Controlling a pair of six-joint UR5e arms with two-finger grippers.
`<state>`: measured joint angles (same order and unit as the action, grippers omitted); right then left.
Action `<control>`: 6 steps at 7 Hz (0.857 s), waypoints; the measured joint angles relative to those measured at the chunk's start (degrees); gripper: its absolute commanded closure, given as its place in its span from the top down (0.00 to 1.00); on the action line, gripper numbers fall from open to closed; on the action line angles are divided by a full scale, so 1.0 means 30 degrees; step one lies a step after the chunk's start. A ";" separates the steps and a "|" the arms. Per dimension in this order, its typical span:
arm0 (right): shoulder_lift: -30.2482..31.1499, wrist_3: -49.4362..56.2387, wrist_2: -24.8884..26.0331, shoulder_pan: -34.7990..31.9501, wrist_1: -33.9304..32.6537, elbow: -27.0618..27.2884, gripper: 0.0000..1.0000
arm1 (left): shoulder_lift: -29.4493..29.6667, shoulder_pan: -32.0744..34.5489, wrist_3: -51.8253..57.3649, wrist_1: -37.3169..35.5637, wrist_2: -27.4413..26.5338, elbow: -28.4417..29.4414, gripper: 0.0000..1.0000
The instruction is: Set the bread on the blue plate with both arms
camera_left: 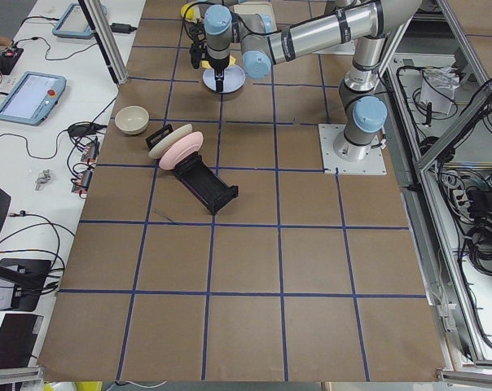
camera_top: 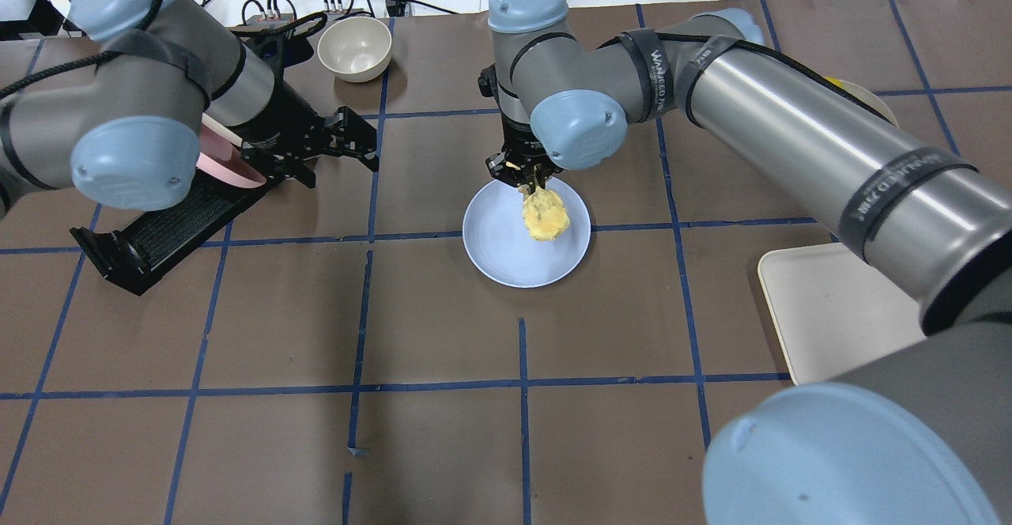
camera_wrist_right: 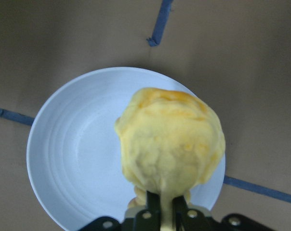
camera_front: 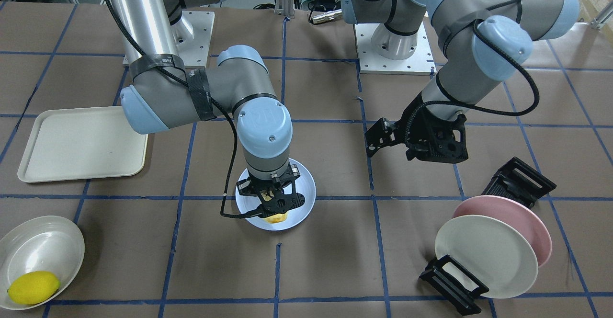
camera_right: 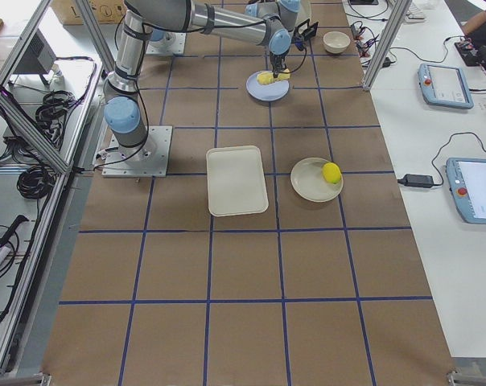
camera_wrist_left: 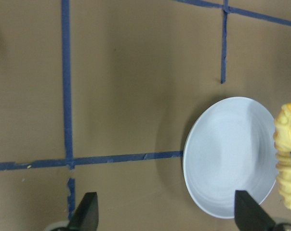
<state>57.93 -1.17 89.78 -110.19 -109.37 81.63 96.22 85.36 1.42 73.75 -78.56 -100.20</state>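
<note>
Though tape-gridded, brown table under blue plate.

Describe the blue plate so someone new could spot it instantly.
On the taped brown table, find the right gripper holding the bread near the middle. The blue plate lies flat directly under it. Unlike the pink plate and cream-white plate, which stand on edge in a black rack, it is pale lavender-blue.

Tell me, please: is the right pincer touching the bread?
Touching. The right wrist view shows the right pincer shut on the near end of the bread, with no gap.
</note>
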 measured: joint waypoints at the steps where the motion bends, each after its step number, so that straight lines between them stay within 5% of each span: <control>1: -0.0635 -0.0095 0.0117 -0.0161 -0.0306 -0.0264 1.00 | -0.0431 0.0119 0.0035 0.2390 -0.1523 0.1316 1.00; 3: -0.1022 -0.0113 0.0297 -0.0213 -0.0891 -0.0452 1.00 | -0.1016 0.0299 0.0091 0.5850 -0.3167 0.3476 1.00; 6: -0.0216 0.0014 0.0338 0.0093 -0.0537 -0.0854 1.00 | -0.1797 0.0388 0.0124 0.6974 -0.3594 0.3982 1.00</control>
<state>57.28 -1.13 90.79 -109.91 -110.98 79.07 90.83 86.53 1.79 94.68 -89.34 -88.25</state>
